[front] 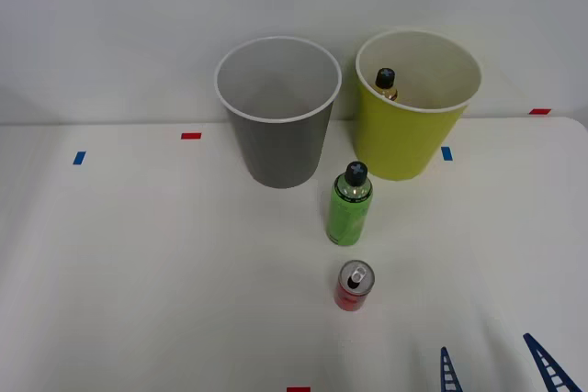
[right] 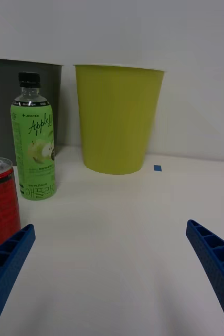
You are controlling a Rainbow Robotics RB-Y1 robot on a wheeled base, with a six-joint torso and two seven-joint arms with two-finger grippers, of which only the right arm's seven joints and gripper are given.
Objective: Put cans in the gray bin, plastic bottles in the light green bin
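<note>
A small red can (front: 354, 285) (right: 0, 202) with a silver top stands upright on the white table. Just behind it stands a bright green bottle (front: 349, 205) (right: 34, 145) with a black cap. Farther back are the gray bin (front: 277, 117) (right: 1, 105) and, to its right, the light green bin (front: 413, 140) (right: 118, 118). An amber-necked, black-capped bottle (front: 386, 83) rests inside the light green bin. My right gripper (front: 496, 366) (right: 109, 273) is open at the table's near right, to the right of the can, with nothing between its blue ribbed fingers (right: 216, 268).
Small blue tape marks (front: 79, 158) (front: 446, 153) and red tape marks (front: 191, 136) (front: 539, 111) dot the white table (front: 138, 273). A pale wall stands close behind the bins.
</note>
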